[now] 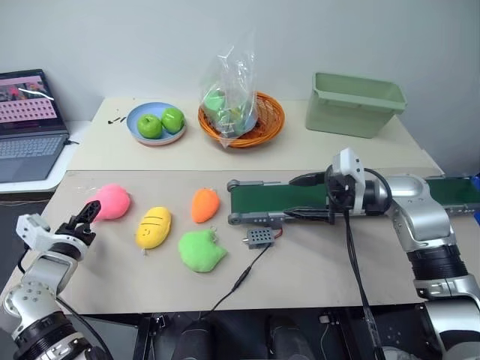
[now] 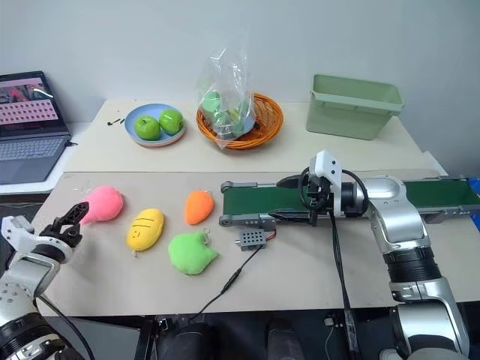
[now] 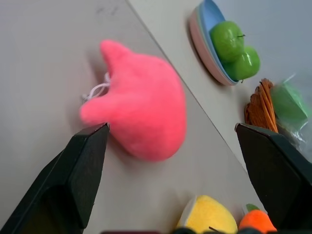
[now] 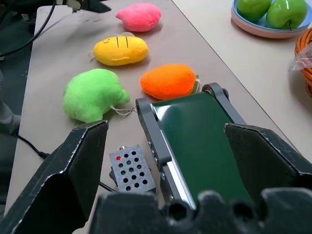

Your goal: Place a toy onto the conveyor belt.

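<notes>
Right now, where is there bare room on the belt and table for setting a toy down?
The belt is bare between its left roller and the right gripper. The table is free in front of the belt, apart from the small grey box and its cable. It is crowded at the left, around the pink toy, the yellow, orange and green plushes.

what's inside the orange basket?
The orange basket holds a clear plastic bag with green items inside. The crinkled plastic blurs what they are, and the basket's bottom is covered.
</notes>
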Action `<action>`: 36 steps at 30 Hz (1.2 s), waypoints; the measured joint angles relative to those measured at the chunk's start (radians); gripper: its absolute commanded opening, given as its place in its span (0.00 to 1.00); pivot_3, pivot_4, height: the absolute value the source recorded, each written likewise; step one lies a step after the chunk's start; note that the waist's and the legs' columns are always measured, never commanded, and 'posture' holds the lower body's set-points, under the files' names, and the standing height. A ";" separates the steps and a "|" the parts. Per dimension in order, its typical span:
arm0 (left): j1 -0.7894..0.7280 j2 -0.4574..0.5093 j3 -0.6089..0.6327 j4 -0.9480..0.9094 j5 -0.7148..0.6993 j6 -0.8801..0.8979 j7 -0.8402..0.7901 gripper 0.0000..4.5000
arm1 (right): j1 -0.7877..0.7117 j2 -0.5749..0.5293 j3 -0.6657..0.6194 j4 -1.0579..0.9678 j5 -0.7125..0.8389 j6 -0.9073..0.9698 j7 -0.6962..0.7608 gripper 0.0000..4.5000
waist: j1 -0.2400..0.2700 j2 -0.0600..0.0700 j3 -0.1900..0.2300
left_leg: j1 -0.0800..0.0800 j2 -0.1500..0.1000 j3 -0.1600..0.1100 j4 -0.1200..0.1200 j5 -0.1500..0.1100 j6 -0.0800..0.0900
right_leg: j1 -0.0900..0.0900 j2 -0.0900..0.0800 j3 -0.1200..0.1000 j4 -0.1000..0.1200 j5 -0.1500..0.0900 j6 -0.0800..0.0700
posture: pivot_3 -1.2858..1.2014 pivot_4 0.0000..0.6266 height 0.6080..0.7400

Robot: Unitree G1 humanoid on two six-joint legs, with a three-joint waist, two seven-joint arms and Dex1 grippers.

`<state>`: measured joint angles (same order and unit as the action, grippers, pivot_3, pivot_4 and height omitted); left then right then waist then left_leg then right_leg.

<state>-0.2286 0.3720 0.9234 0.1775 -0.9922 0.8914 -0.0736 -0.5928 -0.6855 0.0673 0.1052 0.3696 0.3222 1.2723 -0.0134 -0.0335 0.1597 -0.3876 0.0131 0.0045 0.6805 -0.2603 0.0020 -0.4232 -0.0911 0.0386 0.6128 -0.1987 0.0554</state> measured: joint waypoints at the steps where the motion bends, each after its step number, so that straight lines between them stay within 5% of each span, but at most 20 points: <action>1: 0.000 -0.002 0.004 0.007 -0.011 0.004 0.006 0.98 | -0.004 0.000 0.000 0.002 -0.002 -0.002 0.001 1.00 | 0.000 0.000 0.000 | 0.000 0.000 0.000 0.000 0.000 0.000 | 0.000 0.000 0.000 0.000 0.000 0.000 | 0.52 0.24 1.00; 11: -0.064 0.033 0.010 0.191 -0.069 -0.014 0.027 0.98 | -0.016 -0.001 0.000 0.004 -0.016 -0.012 0.001 1.00 | 0.000 0.000 0.000 | 0.000 0.000 0.003 0.000 0.000 -0.001 | 0.000 0.000 0.000 0.000 0.000 0.000 | 0.52 0.24 1.00; 26: -0.262 0.129 -0.101 0.537 0.068 -0.176 -0.121 0.98 | -0.029 -0.033 -0.007 0.015 -0.053 -0.036 -0.028 1.00 | 0.004 0.000 0.000 | 0.002 -0.001 0.003 0.000 0.001 -0.001 | 0.002 0.000 -0.001 0.000 0.000 0.000 | 0.52 0.24 1.00; 29: -0.310 0.142 -0.118 0.617 0.093 -0.213 -0.149 0.83 | -0.029 -0.035 -0.008 0.015 -0.053 -0.036 -0.033 1.00 | 0.005 0.000 0.000 | 0.002 -0.001 0.003 0.000 0.001 -0.001 | 0.002 0.000 -0.001 0.000 0.000 0.000 | 0.52 0.24 1.00; 36: -0.347 0.141 -0.130 0.711 0.118 -0.241 -0.192 0.26 | -0.028 -0.051 -0.008 0.015 -0.055 -0.036 -0.037 1.00 | 0.001 0.000 0.000 | -0.001 -0.001 0.002 -0.001 0.001 -0.001 | 0.000 0.000 -0.001 0.000 0.000 0.000 | 0.52 0.24 1.00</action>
<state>-0.5757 0.5135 0.7936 0.8884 -0.8741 0.6504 -0.2656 -0.6210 -0.7361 0.0593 0.1205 0.3148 0.2865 1.2353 -0.0127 -0.0331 0.1594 -0.3882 0.0124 0.0070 0.6799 -0.2597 0.0009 -0.4231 -0.0913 0.0375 0.6124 -0.1986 0.0553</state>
